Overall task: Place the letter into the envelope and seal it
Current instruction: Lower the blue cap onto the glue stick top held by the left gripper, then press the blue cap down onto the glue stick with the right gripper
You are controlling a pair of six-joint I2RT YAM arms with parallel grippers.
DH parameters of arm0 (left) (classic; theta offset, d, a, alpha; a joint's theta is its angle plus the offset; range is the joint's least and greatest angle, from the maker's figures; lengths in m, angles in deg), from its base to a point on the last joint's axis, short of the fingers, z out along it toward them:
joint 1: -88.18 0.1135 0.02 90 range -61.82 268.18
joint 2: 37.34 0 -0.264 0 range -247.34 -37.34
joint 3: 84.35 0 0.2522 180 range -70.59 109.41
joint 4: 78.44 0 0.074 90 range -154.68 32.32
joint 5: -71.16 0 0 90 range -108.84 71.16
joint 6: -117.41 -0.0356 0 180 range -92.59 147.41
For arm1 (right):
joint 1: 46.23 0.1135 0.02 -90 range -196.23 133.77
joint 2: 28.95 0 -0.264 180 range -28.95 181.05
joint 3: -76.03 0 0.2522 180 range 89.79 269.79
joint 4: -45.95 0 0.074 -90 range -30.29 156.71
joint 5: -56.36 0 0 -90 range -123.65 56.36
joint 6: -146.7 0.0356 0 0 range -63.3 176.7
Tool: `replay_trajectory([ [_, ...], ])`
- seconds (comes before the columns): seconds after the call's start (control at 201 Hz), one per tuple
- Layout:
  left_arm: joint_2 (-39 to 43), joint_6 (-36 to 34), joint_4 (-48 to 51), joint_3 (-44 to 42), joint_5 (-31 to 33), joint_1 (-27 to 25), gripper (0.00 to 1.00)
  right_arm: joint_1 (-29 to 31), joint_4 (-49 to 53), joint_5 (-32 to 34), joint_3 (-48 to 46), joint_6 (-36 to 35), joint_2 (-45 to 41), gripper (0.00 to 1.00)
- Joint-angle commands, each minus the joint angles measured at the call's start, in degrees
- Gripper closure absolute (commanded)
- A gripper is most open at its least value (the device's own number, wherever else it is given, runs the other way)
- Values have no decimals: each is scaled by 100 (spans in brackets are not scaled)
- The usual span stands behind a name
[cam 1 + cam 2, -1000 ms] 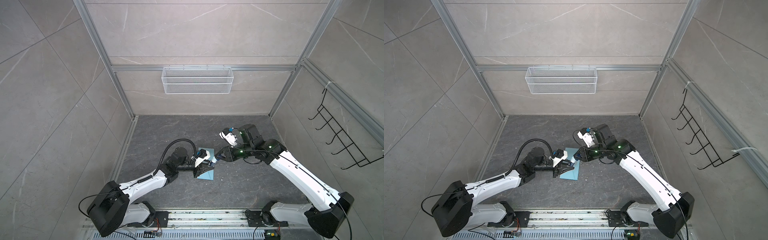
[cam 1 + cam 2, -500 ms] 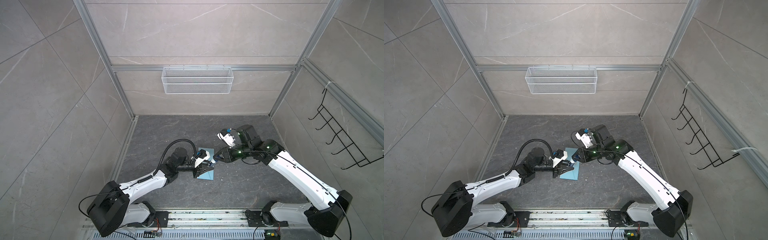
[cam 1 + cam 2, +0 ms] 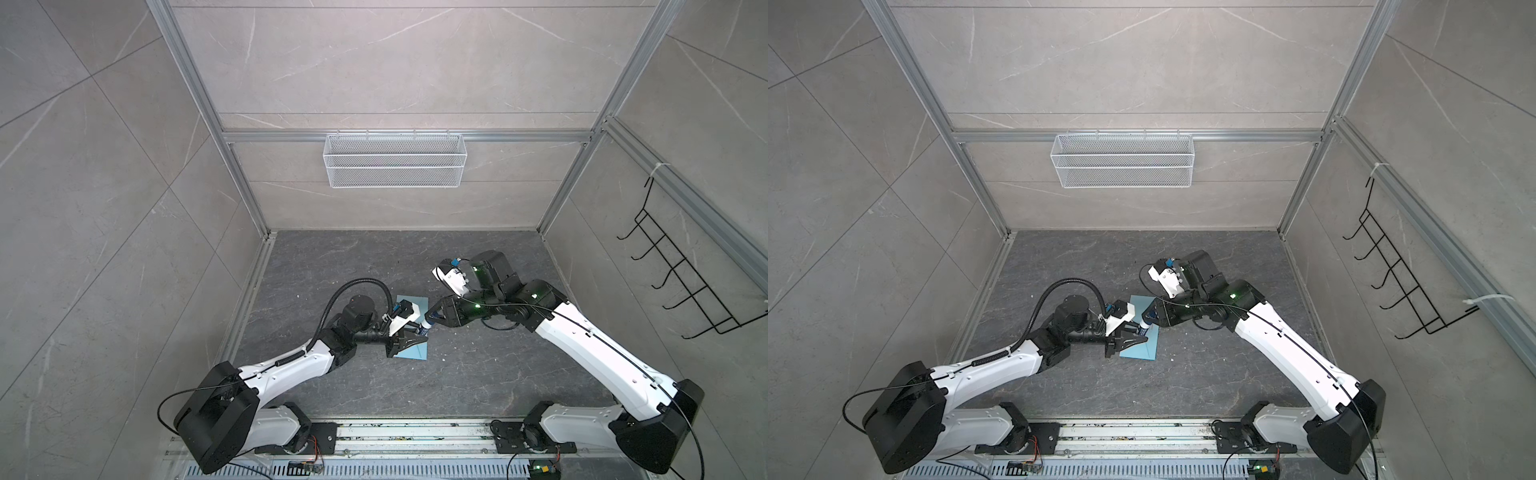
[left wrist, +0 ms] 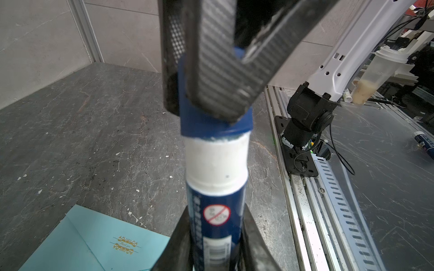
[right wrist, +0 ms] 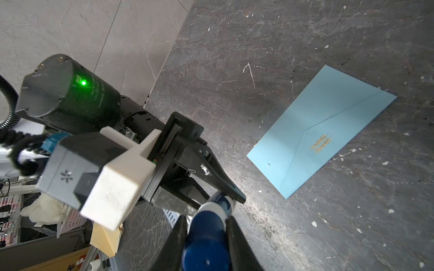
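The light blue envelope lies flat on the dark floor, its pointed flap folded down and bearing a gold print. The letter is out of view. Just above the envelope both grippers hold one glue stick. My left gripper is shut on the stick's blue labelled body. My right gripper is shut on its dark blue cap. A white neck shows between cap and body.
A white wire basket hangs on the back wall. A black hook rack is fixed to the right wall. The arm bases sit on a metal rail at the front. Small white crumbs dot the floor.
The right arm's wrist has edged slightly to the left. Both grippers stay joined on the glue stick over the envelope, which has not moved.
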Motion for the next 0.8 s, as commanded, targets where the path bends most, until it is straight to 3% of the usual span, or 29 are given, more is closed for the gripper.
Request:
replay_trajectory([
  [0.0,17,-8,-389,125,-188,-5,100,187,-24,-152,-72,-31,79,71],
  [0.792,-53,85,-353,185,-270,1,100,869,554,795,79,-573,220,73],
])
